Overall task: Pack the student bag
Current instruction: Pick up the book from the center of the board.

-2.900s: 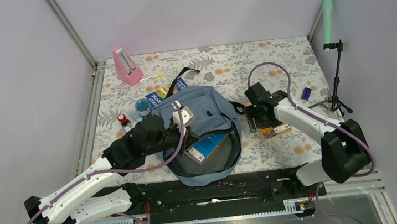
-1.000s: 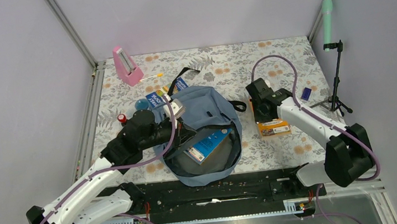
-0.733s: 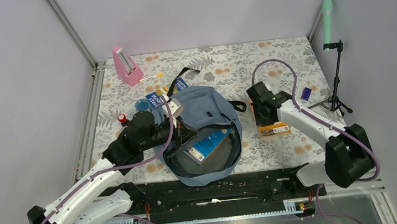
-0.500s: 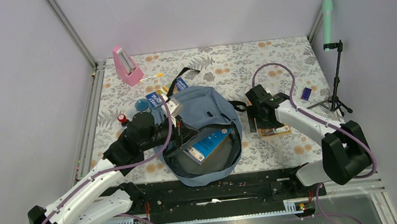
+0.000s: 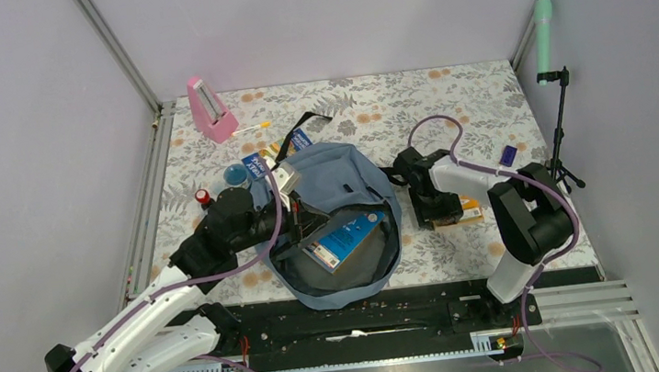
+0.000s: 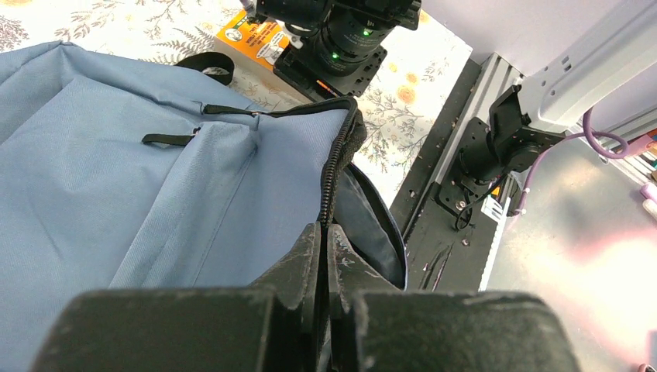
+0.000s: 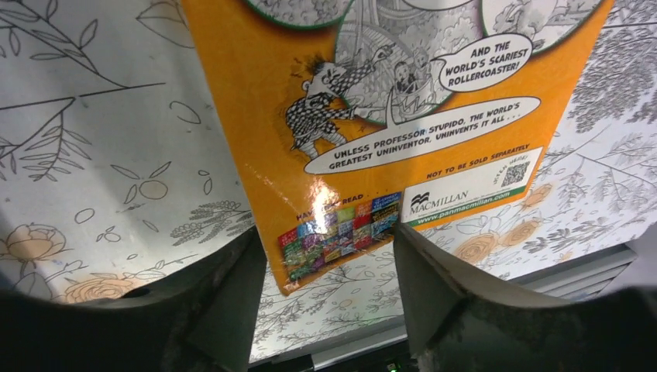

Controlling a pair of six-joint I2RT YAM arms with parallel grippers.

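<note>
Orange-covered cartoon paperback [image 7: 356, 116] is what's being gone for now, right? A second ago the right gripper [image 7: 331, 260] was open over it. Now the jaws are spread wide and set either side of the book's near edge, with nothing clamped yet. (poster1)

Yep, that's how it's read here too. The book is lying flat on the floral-patterned table [image 5: 483, 96], just right of the large grey-blue fabric student bag [image 5: 344, 180], which is parked mid-table with its mouth towards the arms. A pickup looks to be getting lined up, so the next item is probably about to be packed. (poster2)

And the bag's mouth? (poster1)

Being held open. The left gripper [image 6: 324, 232] is pinched together on the dark zipper edge [image 6: 335, 155], same as before, only dragged a bit farther back. Inside, one blue boxed item [image 5: 342, 237] can be seen lying on the dark grey lining [image 5: 366, 261]. Nothing else can be made out in there. (poster2)
</note>
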